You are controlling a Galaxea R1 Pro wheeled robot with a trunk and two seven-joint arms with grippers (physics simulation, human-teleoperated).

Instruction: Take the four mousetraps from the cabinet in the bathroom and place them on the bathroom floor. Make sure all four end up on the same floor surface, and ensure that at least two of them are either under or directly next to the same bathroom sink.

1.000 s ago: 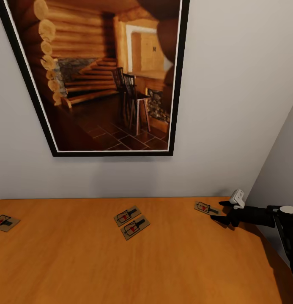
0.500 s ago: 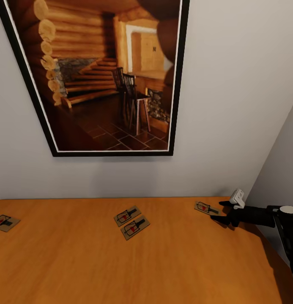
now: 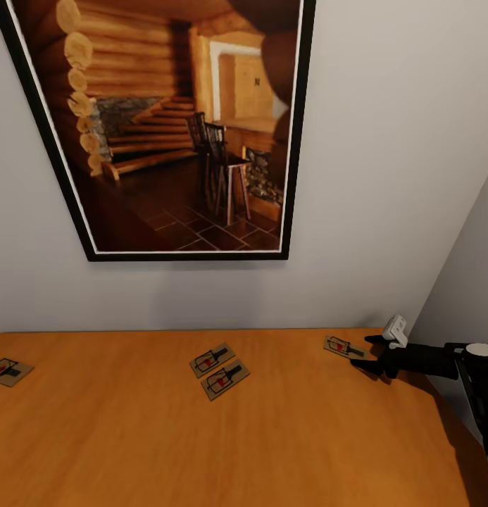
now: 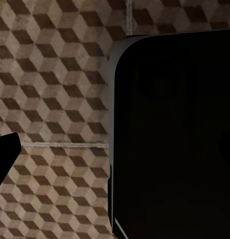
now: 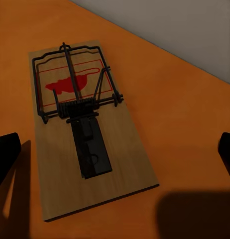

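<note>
Four mousetraps lie on the orange-brown cabinet top [image 3: 131, 436]: one at the far left [image 3: 4, 370], two close together in the middle [image 3: 212, 359] [image 3: 225, 379], and one at the back right [image 3: 342, 347]. My right gripper [image 3: 370, 354] sits low over the top just right of that last trap, open, its fingers apart from the board. In the right wrist view this mousetrap [image 5: 85, 124] lies flat between the spread fingertips [image 5: 5, 154], with its red mark and dark spring bar showing. My left gripper [image 4: 115, 154] hangs over the cube-patterned bathroom floor [image 4: 55, 99], one finger [image 4: 3, 154] at the picture's edge, holding nothing.
A large black-framed picture of a log interior [image 3: 173, 127] hangs on the grey wall behind the cabinet. A second wall [image 3: 469, 282] closes the corner at the right. A dark rounded body [image 4: 174, 134] stands over the floor beside the left gripper.
</note>
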